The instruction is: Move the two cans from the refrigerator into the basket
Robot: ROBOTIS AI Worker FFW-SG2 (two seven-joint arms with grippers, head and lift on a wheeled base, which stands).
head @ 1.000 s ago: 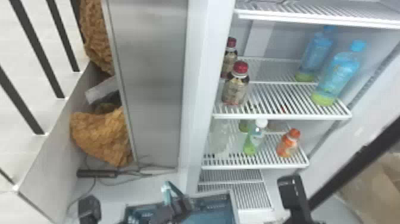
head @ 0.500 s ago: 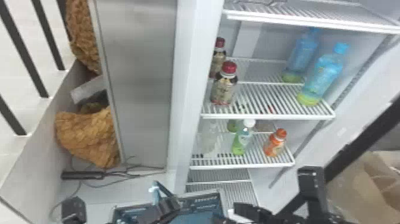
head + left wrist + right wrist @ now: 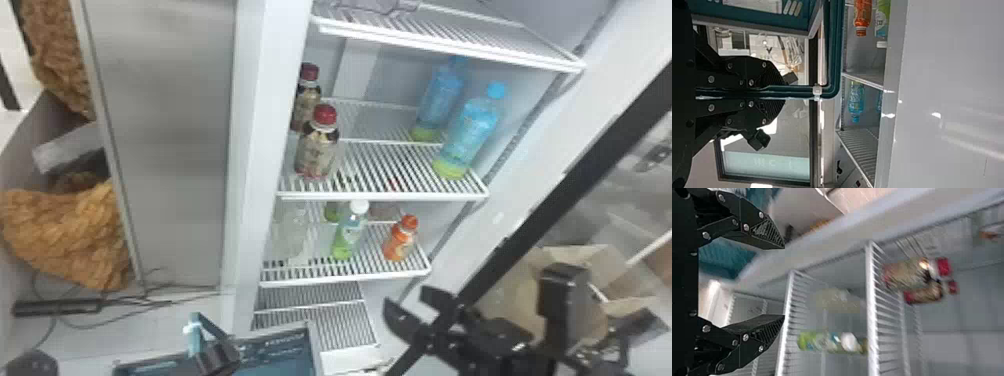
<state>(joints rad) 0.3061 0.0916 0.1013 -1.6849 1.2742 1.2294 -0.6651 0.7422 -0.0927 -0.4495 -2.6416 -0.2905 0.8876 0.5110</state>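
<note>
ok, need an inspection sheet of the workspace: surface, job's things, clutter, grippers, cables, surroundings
Surface: refrigerator has white wire shelves; bottles upright on two.
Job's things: basket low in front; which items count as cans, cannot tell.
Clutter: red-capped bottles, blue bottles, white-capped bottle, orange bottle.
Grippers: left gripper shut on basket handle; right gripper open, nothing between fingers.
Cables: thin, dark, by dark strip, left of refrigerator.
Surroundings: brown bundles left, cardboard right.
</note>
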